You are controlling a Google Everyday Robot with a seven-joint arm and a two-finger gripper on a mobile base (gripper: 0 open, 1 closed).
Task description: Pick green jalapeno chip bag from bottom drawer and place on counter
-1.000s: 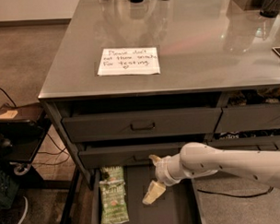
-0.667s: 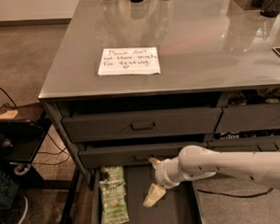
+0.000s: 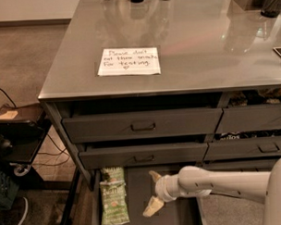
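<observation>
Tan-tipped, the gripper hangs low inside the bottom drawer, its 2 fingers spread apart and holding nothing. At its 9 o'clock, near but not touching, the green jalapeno chip bag lies flat on the drawer floor, with a paler bag at that bag's 12 o'clock end. The step in hand looks like the reach, with no grasp yet. Next, I judge, the gripper must shift toward 9 o'clock, pinch only the nearer bag, then lift it to the counter at 12 o'clock, where a note lies.
</observation>
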